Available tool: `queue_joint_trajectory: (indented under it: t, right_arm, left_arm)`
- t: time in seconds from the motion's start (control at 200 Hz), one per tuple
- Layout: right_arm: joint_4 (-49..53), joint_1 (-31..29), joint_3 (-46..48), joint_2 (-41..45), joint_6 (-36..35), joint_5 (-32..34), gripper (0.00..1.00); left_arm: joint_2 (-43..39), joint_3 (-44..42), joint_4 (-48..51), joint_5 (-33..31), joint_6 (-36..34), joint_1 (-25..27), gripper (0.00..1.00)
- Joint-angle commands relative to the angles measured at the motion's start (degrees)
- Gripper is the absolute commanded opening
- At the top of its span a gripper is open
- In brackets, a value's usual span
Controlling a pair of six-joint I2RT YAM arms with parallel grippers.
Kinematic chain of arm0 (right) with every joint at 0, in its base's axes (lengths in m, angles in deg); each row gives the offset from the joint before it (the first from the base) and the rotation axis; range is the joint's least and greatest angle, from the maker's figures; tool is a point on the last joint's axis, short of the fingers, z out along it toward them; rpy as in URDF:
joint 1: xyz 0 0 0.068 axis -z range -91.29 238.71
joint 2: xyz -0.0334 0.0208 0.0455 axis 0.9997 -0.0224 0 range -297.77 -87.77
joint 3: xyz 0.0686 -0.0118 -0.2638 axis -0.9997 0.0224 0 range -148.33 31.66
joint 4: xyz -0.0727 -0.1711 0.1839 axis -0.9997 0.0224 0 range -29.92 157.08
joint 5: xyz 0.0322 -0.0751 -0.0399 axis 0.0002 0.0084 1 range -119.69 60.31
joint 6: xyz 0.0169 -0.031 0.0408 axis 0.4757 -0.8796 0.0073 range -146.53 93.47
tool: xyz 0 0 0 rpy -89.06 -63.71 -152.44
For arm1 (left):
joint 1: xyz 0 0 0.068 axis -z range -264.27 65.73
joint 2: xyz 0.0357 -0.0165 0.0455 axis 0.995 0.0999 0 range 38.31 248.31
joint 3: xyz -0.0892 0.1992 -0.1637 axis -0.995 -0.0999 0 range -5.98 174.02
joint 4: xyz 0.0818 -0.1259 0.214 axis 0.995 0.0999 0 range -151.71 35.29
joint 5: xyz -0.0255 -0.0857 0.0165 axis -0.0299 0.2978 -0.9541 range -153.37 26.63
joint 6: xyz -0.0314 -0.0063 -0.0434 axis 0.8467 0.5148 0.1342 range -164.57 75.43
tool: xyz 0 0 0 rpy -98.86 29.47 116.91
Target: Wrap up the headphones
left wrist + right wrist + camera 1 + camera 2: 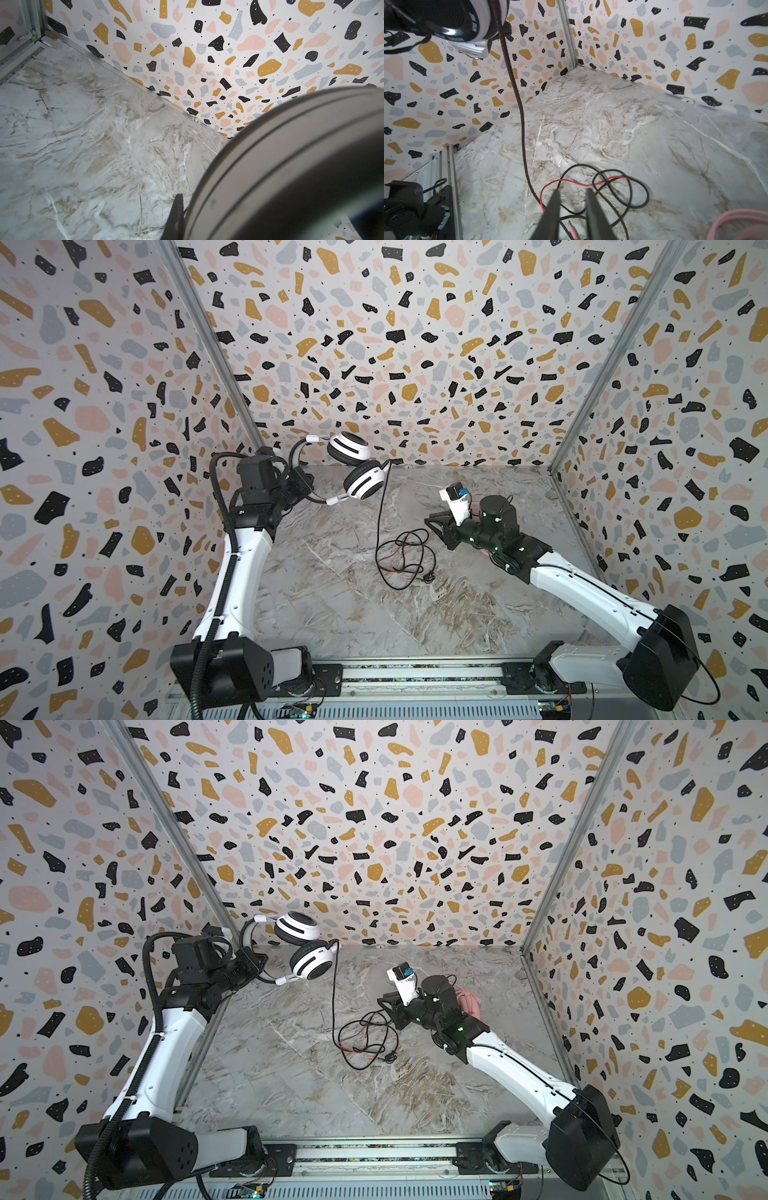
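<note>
White headphones [365, 485] [311, 965] with black stripes hang in the air at the back left. My left gripper [305, 486] [254, 965] is shut on their headband. In the left wrist view the headband fills the lower right beside a dark finger [176, 216]. Their black cable [380, 522] [521, 116] drops from the lower earcup to a loose coil [405, 558] [365, 1040] on the marble table. My right gripper [436, 524] [572, 190] hovers over that coil, open, with nothing between its fingers. Pink headphones [469, 1002] [737, 220] lie mostly hidden behind my right arm.
A thin red wire [571, 182] and a pink jack plug [574, 230] lie in the coil. Patterned walls [415, 364] close in the back and both sides, with metal corner posts [582, 406]. The arms' mounting rail [415, 672] runs along the front edge.
</note>
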Motion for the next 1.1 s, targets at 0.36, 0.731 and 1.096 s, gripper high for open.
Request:
queue_joint_trajectory:
  t: [0.36,0.731,1.096]
  right_arm:
    - [-12.3,-8.6,-6.6,-22.9,4.0,-7.8,0.59]
    - [-15.9,-10.9,-5.3,-24.9,6.4,-7.1,0.08]
    - [13.0,-9.0,-3.5,-3.3,-2.5,15.4,0.01]
  left_arm:
    - [-4.3,5.7,-3.3,5.4,2.5,0.1,0.00]
    - [-4.0,7.0,-3.2,5.5,2.8,0.0,0.00]
    - [-5.8,6.5,8.2,-15.0,-13.2,0.1,0.00]
